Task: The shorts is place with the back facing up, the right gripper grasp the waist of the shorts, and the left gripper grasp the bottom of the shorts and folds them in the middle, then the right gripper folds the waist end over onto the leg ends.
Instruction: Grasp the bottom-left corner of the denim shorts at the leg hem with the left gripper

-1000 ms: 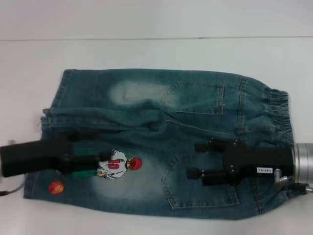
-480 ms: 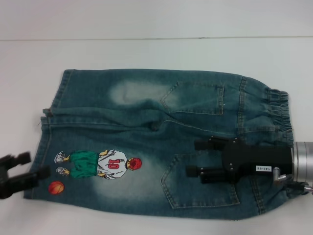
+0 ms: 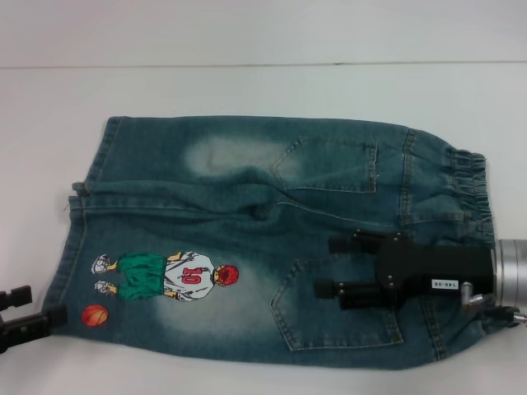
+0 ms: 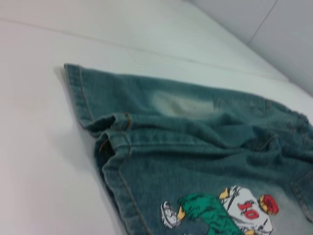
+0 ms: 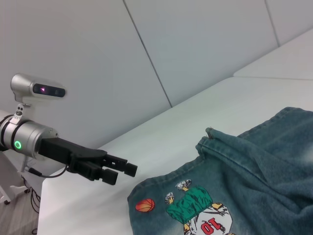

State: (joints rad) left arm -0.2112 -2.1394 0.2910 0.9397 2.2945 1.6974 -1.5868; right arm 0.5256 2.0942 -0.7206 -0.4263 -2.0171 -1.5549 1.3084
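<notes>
While the shorts (image 3: pixel 263 239) lie flat, back up, on the white surface (image 3: pixel 263 90), the left gripper (image 3: pixel 37 309) hovers just off the leg hem by the orange ball patch (image 3: pixel 95 315), jaws parted and empty. The right gripper (image 3: pixel 333 267) sits over the near back pocket, jaws apart, holding nothing, the waist (image 3: pixel 469 189) behind it. Best advice: each gripper should pinch its edge deeply, catching both denim layers before lifting.

The right gripper (image 3: pixel 326 267) is black, white-labelled, on a silver wrist; the left gripper (image 5: pixel 123 171) is black, its silver wrist bearing 1 green light.
</notes>
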